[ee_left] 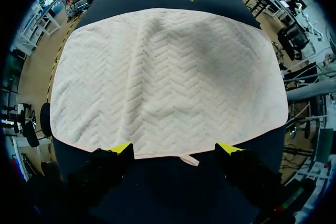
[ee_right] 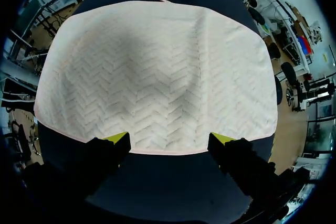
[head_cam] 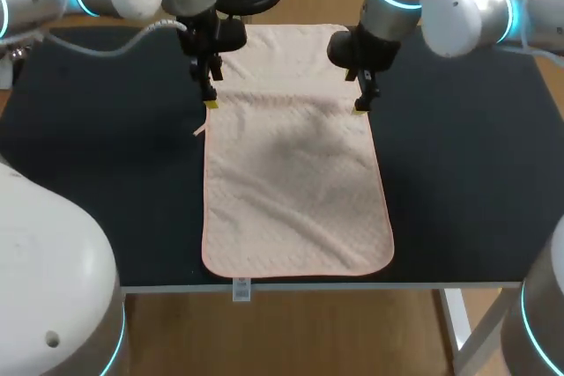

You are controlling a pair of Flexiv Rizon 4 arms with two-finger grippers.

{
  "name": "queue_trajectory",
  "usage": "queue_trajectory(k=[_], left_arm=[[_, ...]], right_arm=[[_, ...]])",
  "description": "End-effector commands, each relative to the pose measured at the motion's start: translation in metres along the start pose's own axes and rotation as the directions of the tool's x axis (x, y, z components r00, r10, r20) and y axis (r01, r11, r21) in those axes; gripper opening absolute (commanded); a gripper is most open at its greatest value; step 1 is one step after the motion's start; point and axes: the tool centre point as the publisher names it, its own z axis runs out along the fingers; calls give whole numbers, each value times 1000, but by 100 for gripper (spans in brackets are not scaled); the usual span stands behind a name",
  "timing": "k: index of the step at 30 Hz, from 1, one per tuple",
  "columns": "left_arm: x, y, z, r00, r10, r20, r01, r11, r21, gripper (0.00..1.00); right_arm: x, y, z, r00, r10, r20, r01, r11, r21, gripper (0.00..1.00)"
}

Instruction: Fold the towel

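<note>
Pale pink towel (head_cam: 295,182) lies flat on the bench (head_cam: 106,182), long edges right at the tips of the left end effector (head_cam: 210,105) and right end effector (head_cam: 359,109), both fingers apart, nothing gripped, apparently no fold made yet.

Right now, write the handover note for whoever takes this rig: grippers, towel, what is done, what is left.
Left gripper: open, at the towel's left long edge, holding nothing.
Right gripper: open, at the right long edge straight across from it, holding nothing.
Towel: spread flat in one layer on the dark table, with its near short end at the table's front edge. A small loop sticks out below the left gripper's fingers.
Done: both grippers are lined up on opposite edges.
Left: no fold made yet. Grip both edges, probably, then fold.
</note>
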Motion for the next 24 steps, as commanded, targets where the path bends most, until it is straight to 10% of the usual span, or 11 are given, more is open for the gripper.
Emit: queue_trajectory(k=[1, 24], left_arm=[[-8, -3, 18, 1000, 8, -13, -8, 1000, 10, 100], [-7, -3, 53, 999, -3, -41, 3, 1000, 3, 100]], right_arm=[[-11, 4, 18, 1000, 13, -26, -12, 999, 39, 100], [-18, -1, 51, 999, 28, -43, -24, 996, 89, 100]])
